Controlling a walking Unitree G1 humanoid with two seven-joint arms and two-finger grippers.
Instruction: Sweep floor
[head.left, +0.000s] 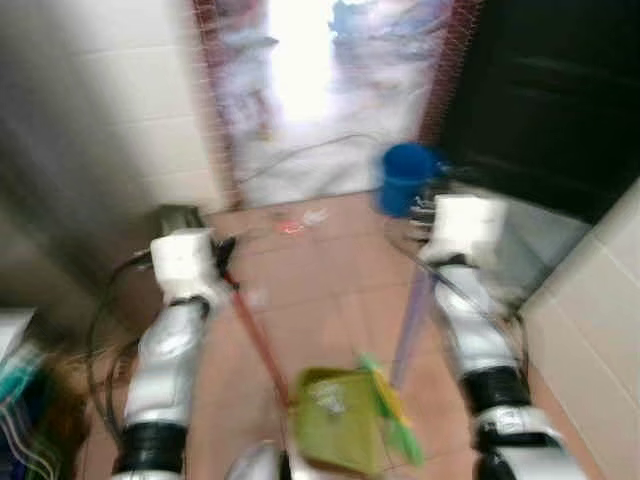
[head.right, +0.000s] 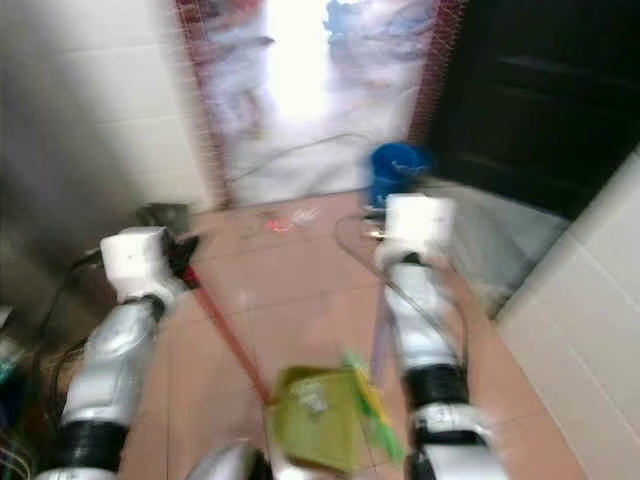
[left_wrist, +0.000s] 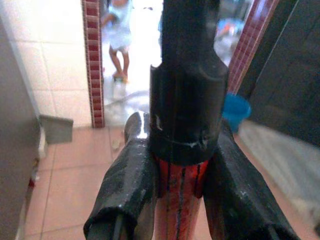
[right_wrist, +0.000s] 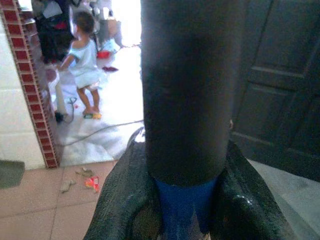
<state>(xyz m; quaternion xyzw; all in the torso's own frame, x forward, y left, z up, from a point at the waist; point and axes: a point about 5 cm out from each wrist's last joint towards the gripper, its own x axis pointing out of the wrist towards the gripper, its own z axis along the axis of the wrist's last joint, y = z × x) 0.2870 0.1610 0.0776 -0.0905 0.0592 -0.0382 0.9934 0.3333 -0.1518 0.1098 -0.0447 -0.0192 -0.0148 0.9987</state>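
The left gripper (left_wrist: 180, 190) is clamped on the red dustpan handle (head.left: 255, 335), which runs down to the green dustpan (head.left: 335, 430) at 6 o'clock by the robot's feet. The right gripper (right_wrist: 182, 200) is clamped on the blue broom handle (head.left: 408, 325), its green bristles (head.left: 390, 410) just beside the pan. Litter (head.left: 290, 227) lies at 12 o'clock near the doorway; a blue bucket (head.left: 405, 178) stands at 1 o'clock. The head views are blurred, so the robot is likely moving: the broom could knock the bucket, a foot could snag the cable (head.left: 300, 150) on the floor, and a person (right_wrist: 85, 65) stands beyond the doorway.
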